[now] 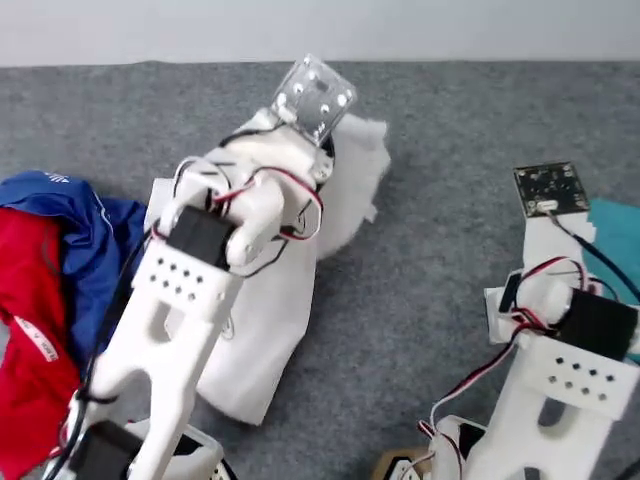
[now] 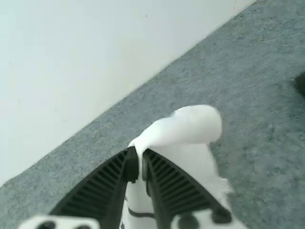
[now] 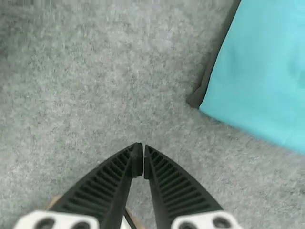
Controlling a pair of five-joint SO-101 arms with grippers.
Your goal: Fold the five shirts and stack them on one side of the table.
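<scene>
I judge I'm mid-fold on the white shirt (image 2: 190, 126): my left jaws pinch its edge, with the cloth bunched just beyond their tips. My right jaws are closed on nothing, the folded teal shirt (image 3: 267, 71) near them. Next, that edge needs carrying across and releasing.

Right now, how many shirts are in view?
4: white shirt in the left gripper, centre; blue shirt and red shirt heaped far left; teal shirt far right. A fifth may be hidden.

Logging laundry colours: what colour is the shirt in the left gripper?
White shirt, clearest in the left wrist view, pinched by the left gripper.
</scene>
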